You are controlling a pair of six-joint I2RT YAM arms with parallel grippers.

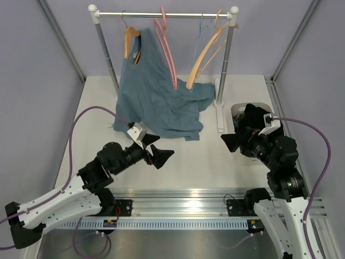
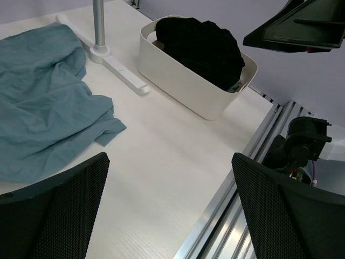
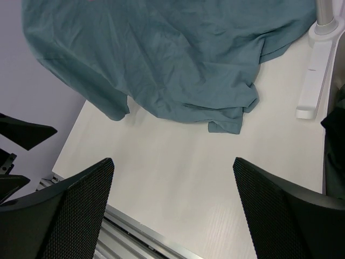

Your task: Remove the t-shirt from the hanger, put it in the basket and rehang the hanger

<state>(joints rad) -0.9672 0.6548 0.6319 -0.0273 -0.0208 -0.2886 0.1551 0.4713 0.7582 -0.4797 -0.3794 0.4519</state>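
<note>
The t-shirt point(image 1: 156, 102) hangs by its neck from the hanger point(image 1: 131, 40) at the left end of the rack's rail point(image 1: 178, 14), and part of the hanger shows bare above the collar. The body slopes down and to the right, and the hem and one sleeve lie bunched on the surface point(image 1: 205, 162) close to the rack's right foot. The surface appears to carry part of the garment's weight. No cloth is gripped, so the removal is judged not yet begun. The left end effector point(image 1: 163, 157) hovers just off the near hem, jaws wide apart and empty. The right end effector point(image 1: 230, 143) is likewise spread wide and empty, standing clear to the right beside the white bin point(image 1: 237, 109) of black clothing point(image 1: 253, 114). A pink hanger point(image 1: 168, 51) and a paler tan hanger point(image 1: 205, 59) hang bare further along the rail. The likely next requirement is a hold on the fabric near the neck, to slide it off the hanger's arms.
</note>
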